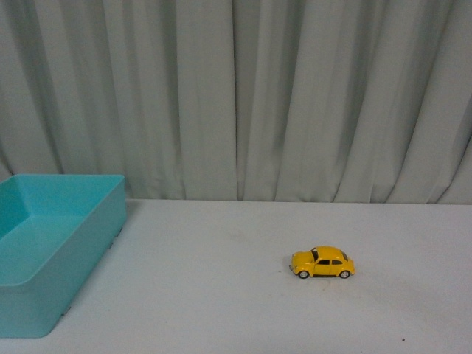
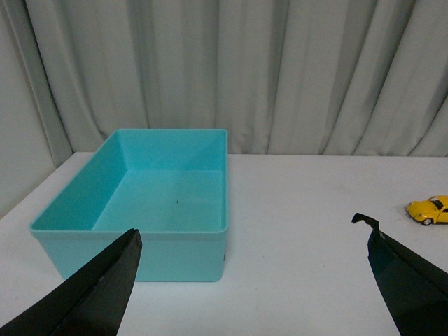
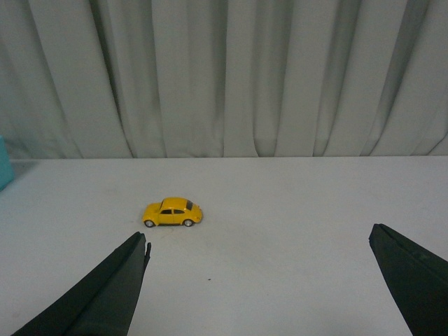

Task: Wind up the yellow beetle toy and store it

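- On the table, right of centre in the front view, the beetle stands on its wheels, side-on to me, nothing touching it.
- Far left on the same table: teal bin, open-topped, well apart from the beetle. No toy inside. The left wrist view shows only a tiny dark speck on its floor.
- Grey curtain closes off the back. Neither of my arms shows in the front view.
- Left claw: spread wide, holding nothing. It hangs short of the bin's near wall, above the table. The beetle shows only at the edge of this view, off to the side.
- Right claw: also spread wide, also holding nothing. The beetle sits ahead of it on the table, beyond the fingertips and not between them.
- Progress, my reading: nothing done yet. The beetle is ungripped and, as far as I can judge, unwound, and it is not stored.
- Left to do: every step. Close on the beetle, wind it (likely by dragging the wheels back along the table, a guess from its type), then carry it across and set it in the bin.
- The right claw looks better placed for the pick. The left is already at the bin.
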Robot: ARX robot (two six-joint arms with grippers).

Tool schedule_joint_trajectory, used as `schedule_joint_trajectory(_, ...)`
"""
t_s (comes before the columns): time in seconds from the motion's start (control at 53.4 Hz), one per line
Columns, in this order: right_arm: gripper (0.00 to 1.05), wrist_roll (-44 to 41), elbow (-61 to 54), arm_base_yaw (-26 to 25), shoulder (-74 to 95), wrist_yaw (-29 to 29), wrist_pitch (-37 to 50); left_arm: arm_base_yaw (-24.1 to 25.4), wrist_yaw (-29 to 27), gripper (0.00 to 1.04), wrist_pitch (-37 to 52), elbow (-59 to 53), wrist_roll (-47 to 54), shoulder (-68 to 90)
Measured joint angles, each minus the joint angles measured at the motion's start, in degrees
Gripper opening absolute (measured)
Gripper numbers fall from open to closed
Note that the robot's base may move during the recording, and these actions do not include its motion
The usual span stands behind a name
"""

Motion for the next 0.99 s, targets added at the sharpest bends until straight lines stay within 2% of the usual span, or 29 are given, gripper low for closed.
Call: schedule_joint_trajectory(0.992, 0.98, 0.00, 0.02, 0.00, 0.00, 0.00, -0.04, 0.00, 0.00, 0.98, -0.02, 0.00, 0.00, 0.00)
